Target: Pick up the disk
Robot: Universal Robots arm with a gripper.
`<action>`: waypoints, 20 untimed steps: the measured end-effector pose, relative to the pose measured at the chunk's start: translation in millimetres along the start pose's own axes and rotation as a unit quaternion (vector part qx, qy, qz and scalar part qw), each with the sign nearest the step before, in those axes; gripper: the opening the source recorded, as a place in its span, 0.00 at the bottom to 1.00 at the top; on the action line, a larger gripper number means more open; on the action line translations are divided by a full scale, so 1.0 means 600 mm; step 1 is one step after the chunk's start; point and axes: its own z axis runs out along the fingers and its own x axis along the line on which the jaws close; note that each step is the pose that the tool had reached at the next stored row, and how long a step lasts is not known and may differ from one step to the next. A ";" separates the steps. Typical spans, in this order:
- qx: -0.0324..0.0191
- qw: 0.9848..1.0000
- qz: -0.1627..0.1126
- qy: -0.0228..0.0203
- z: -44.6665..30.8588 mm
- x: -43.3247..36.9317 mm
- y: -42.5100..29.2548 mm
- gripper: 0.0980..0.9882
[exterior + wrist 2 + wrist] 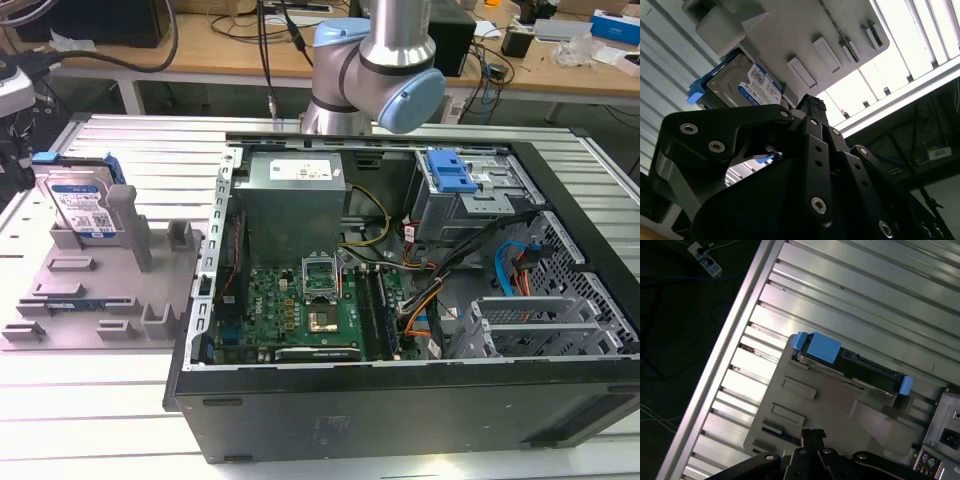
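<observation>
At the exterior view's left, toward the far side of the slatted worktop [100,420], the disk [83,205] is standing on edge in a slot of the grey tray [60,320], with its label facing the near side and blue rails running along its sides. A tall grey post [128,215] of the tray is rising just beside it on the right. Further right, the open computer case [400,400] is lying on the worktop, and the arm [385,60] is reaching from behind it. In the first wrist view the claw [813,432] is hanging above the tray [810,405], apart from the disk [865,372], whose top edge is showing between its blue ends. In the second wrist view the claw [811,102] is pointing toward the disk [752,85] without touching it. I cannot tell whether it is released or clenched. To my mind, a good pick here is depending on lining up squarely over that top edge, taking the flat faces between the blue ends, keeping clear of the post, and drawing the disk straight out along its slot so it is not jamming.
</observation>
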 end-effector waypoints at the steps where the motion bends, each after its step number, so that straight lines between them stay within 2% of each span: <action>1: 0.000 1.000 -0.009 0.000 0.000 0.000 0.000 0.01; 4: 0.000 0.998 -0.055 0.002 0.000 0.000 0.000 0.01; 7: 0.000 0.996 -0.086 0.003 0.000 0.000 0.000 0.01; 10: 0.000 0.991 -0.130 0.005 0.000 0.000 0.000 0.01; 12: 0.000 0.985 -0.174 0.007 0.000 0.000 0.000 0.01; 14: 0.000 0.979 -0.202 0.008 0.000 0.000 0.000 0.01; 15: 0.000 0.978 -0.211 0.008 0.000 0.000 0.000 0.01; 16: 0.000 0.974 -0.228 0.009 0.001 0.000 0.000 0.02; 17: 0.000 0.971 -0.237 0.009 0.001 0.000 0.000 0.02; 18: 0.000 0.969 -0.245 0.009 0.001 0.000 0.000 0.15; 19: 0.000 0.966 -0.258 0.010 0.001 0.000 0.000 0.22; 20: 0.000 0.964 -0.267 0.010 0.001 0.000 0.000 0.22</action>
